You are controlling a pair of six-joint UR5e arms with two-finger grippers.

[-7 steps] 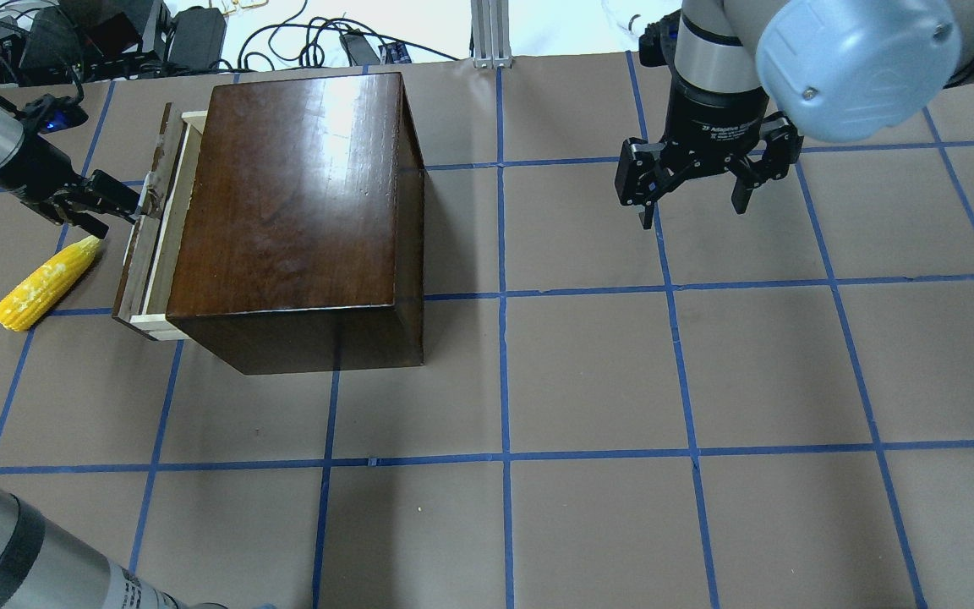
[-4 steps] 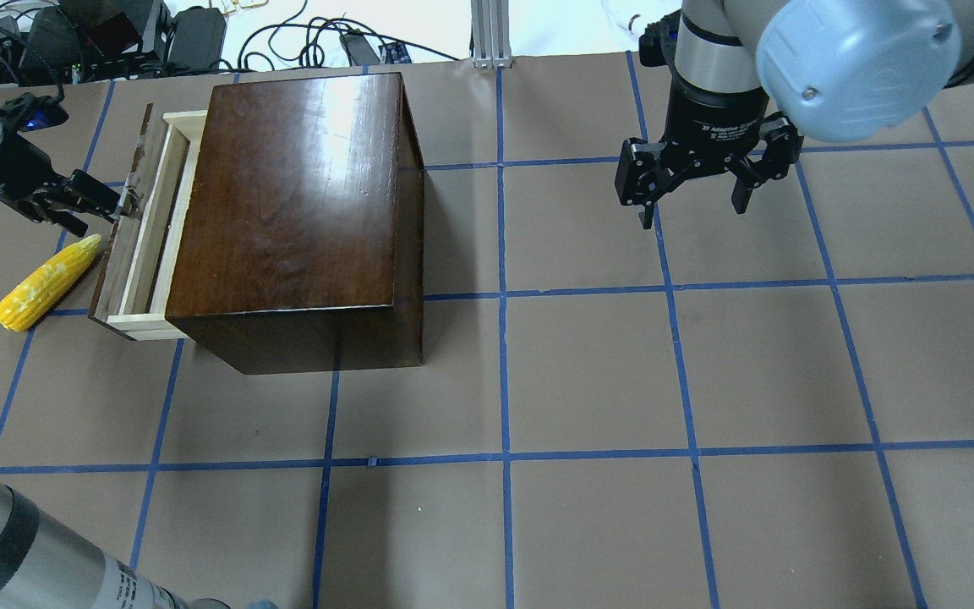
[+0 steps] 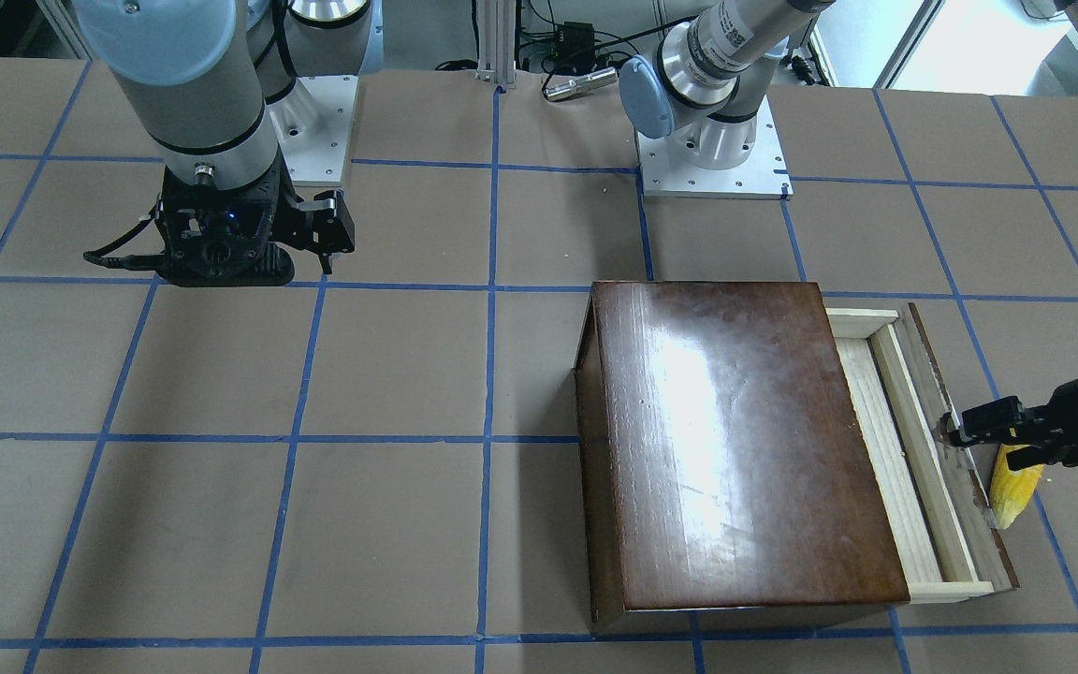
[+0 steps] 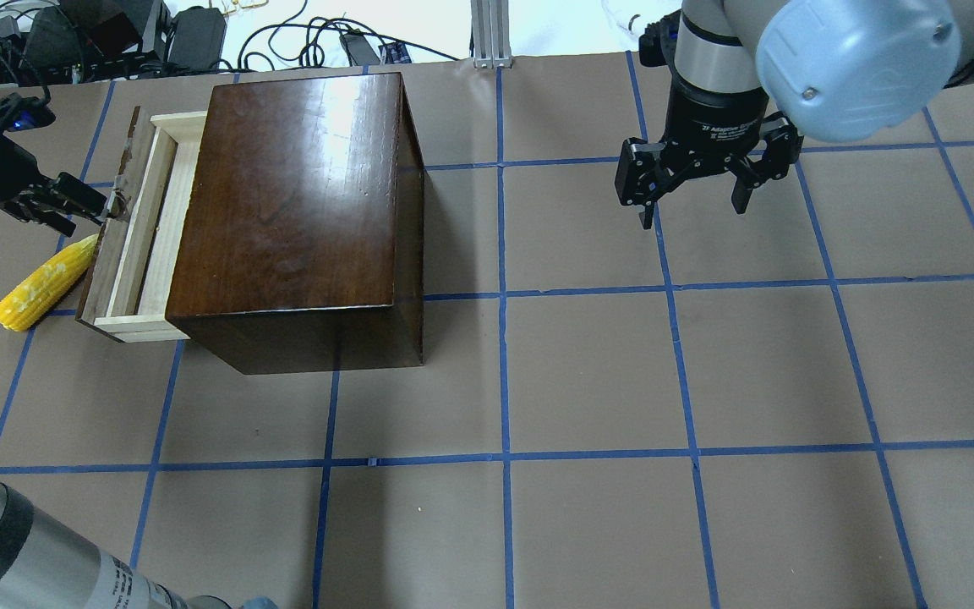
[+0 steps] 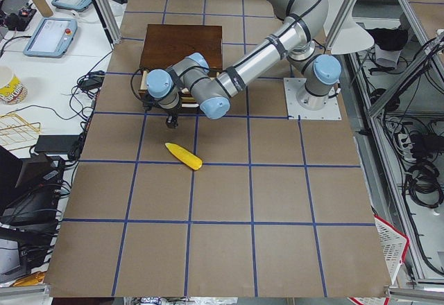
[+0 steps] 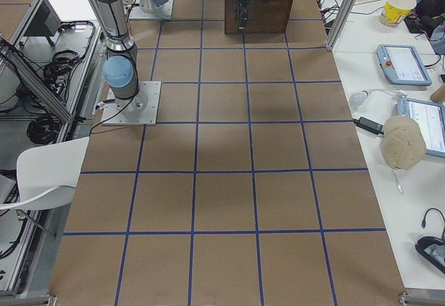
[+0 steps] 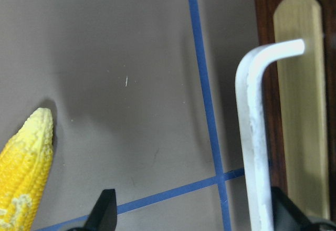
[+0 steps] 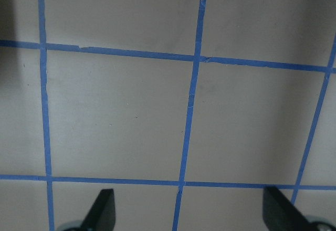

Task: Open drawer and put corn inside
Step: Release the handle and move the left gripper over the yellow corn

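Observation:
The drawer [image 4: 145,245] of pale wood stands pulled partly out of the left side of the dark-brown box [image 4: 292,194]; it also shows in the front-facing view [image 3: 913,468]. My left gripper [image 4: 85,216] is open, and in the left wrist view [image 7: 197,212] one finger sits behind the drawer's metal handle [image 7: 252,136]. The yellow corn [image 4: 35,283] lies on the table just left of the drawer front, its tip at the panel, and shows beside the gripper in the wrist view [image 7: 23,178]. My right gripper [image 4: 694,216] hangs open and empty over the table at the far right.
Cables and electronics [image 4: 73,34] lie along the far table edge, and an aluminium post [image 4: 491,34] stands behind the box. The arm bases [image 3: 712,150] are bolted on the robot's side. Blue tape lines grid the brown table [image 4: 588,372].
My left gripper has moved left with the handle, and the drawer has slid further out of the box, up to the corn's tip. The corn and the right arm have not moved.

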